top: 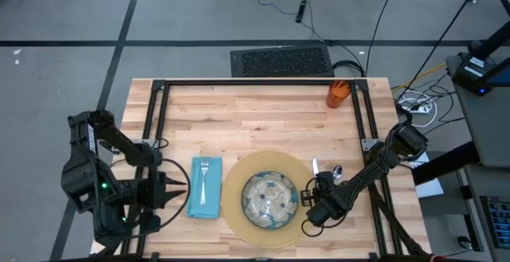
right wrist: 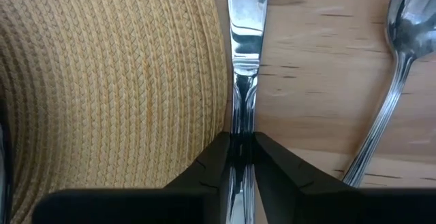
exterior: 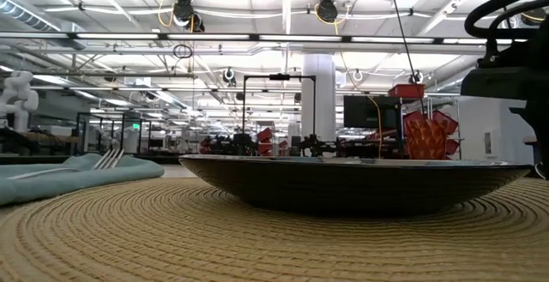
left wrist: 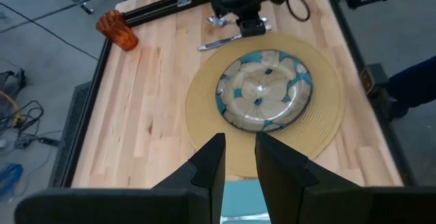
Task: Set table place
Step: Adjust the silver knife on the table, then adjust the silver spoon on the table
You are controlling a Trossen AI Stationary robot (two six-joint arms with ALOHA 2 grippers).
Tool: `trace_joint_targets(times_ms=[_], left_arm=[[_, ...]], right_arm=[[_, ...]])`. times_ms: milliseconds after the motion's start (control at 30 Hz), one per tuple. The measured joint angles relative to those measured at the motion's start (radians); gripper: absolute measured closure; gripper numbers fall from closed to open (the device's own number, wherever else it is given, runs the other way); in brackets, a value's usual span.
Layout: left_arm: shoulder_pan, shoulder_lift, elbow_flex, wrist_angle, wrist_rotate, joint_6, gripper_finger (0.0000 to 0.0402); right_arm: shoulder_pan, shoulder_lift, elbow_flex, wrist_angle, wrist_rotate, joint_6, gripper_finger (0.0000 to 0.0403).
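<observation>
A round tan mat point(top: 239, 214) lies at the table's near middle with a patterned glass bowl point(top: 269, 200) on it. A teal napkin point(top: 205, 194) lies left of the mat with a fork point(top: 205, 174) on top. A knife point(right wrist: 245, 40) lies along the mat's right edge, with a spoon point(right wrist: 398, 60) on the wood to its right. An orange cup point(top: 339, 93) stands at the far right. My right gripper point(right wrist: 242, 157) is shut on the knife. My left gripper point(left wrist: 240, 163) is open by a narrow gap and empty, at the napkin's left edge. My right gripper pinches the knife's handle point(right wrist: 243, 125) between its two fingers, one on each long side. The fingers come from above, slanting toward the far edge. The blade point(right wrist: 246, 13) points to the far edge, close beside the mat's rim; whether it rests on the wood I cannot tell.
Black frame rails point(top: 255, 83) run along the table's far edge and down both sides. Bare wood point(top: 255, 123) spreads between the mat and the far rail. In the low view the mat point(exterior: 171, 231) and bowl point(exterior: 343, 183) fill the foreground.
</observation>
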Motion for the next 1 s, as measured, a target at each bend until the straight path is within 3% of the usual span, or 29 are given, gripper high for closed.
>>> trace_joint_targets(times_ms=[167, 367, 800, 1000], left_arm=[[0.0, 0.0, -0.055, 0.0, 0.0, -0.022, 0.0336], [0.0, 0.0, -0.079, -0.001, -0.001, -0.027, 0.0336], [0.0, 0.0, -0.079, -0.001, -0.004, -0.044, 0.0336], [0.0, 0.0, -0.079, -0.001, -0.004, -0.048, 0.0336]], right_arm=[[0.001, 0.002, 0.004, -0.006, 0.001, -0.014, 0.0347], [0.008, 0.011, 0.064, -0.137, -0.036, -0.023, 0.0331], [0.013, 0.007, 0.11, -0.232, 0.025, -0.038, 0.0329], [0.034, 0.006, 0.111, -0.397, -0.057, -0.037, 0.0329]])
